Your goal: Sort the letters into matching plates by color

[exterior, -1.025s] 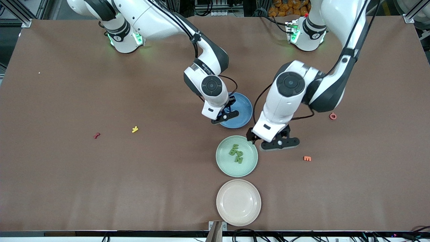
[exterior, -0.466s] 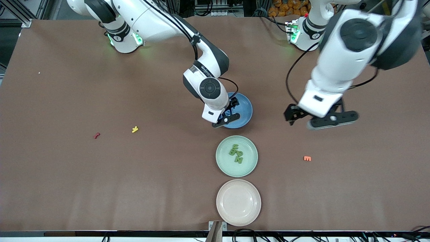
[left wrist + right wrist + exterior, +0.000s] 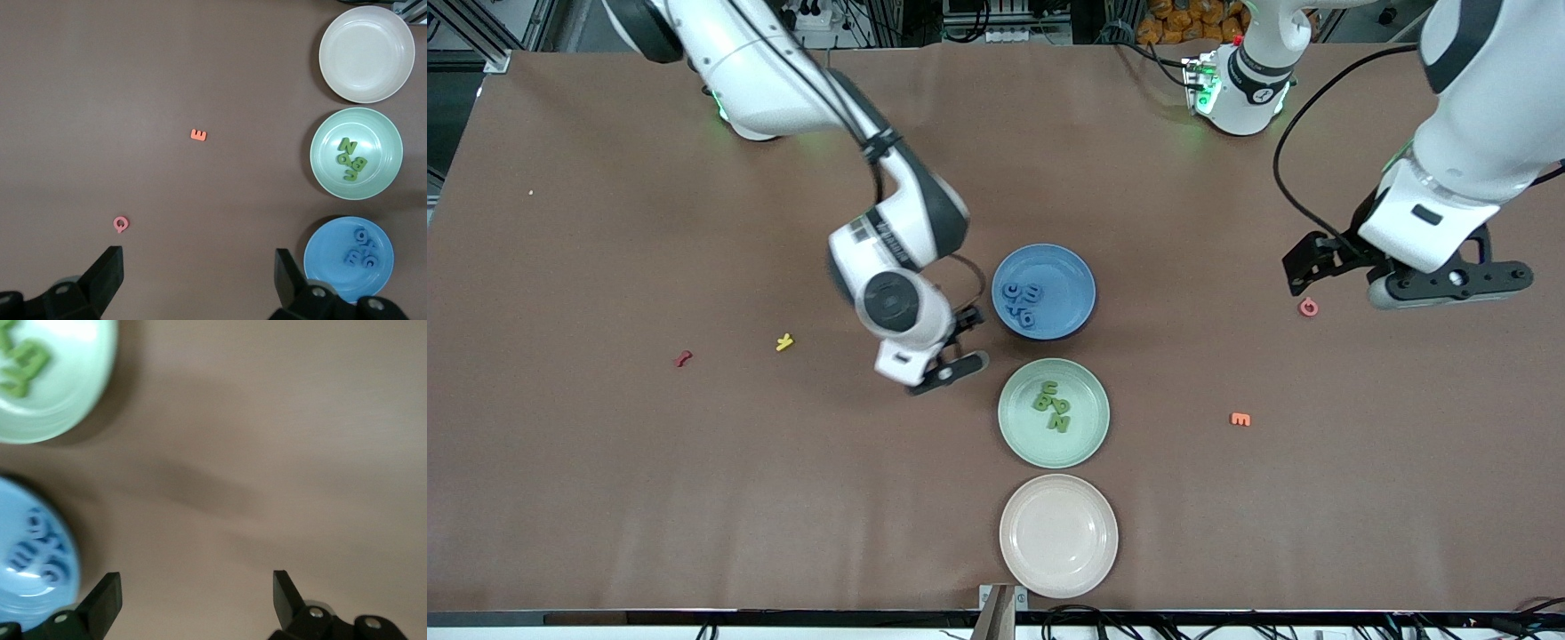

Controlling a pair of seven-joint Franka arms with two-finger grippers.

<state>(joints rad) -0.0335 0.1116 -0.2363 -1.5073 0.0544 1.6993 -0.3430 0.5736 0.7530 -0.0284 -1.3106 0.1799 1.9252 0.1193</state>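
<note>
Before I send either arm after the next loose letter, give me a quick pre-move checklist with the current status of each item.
1. Right gripper fingers open and holding nothing, over bare table beside the green plate: ok.
2. Left gripper fingers open and holding nothing, above the pink letter: ok.
3. Blue letters in the blue plate: ok.
4. Green letters in the green plate: ok.
5. All letters sorted: not ok; pink, orange, yellow and red letters lie on the table.
6. Beige plate holds nothing: ok.

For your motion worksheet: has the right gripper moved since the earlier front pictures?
Yes. The right gripper has left the blue plate and now hangs open over bare table beside the green plate, toward the right arm's end.
</note>
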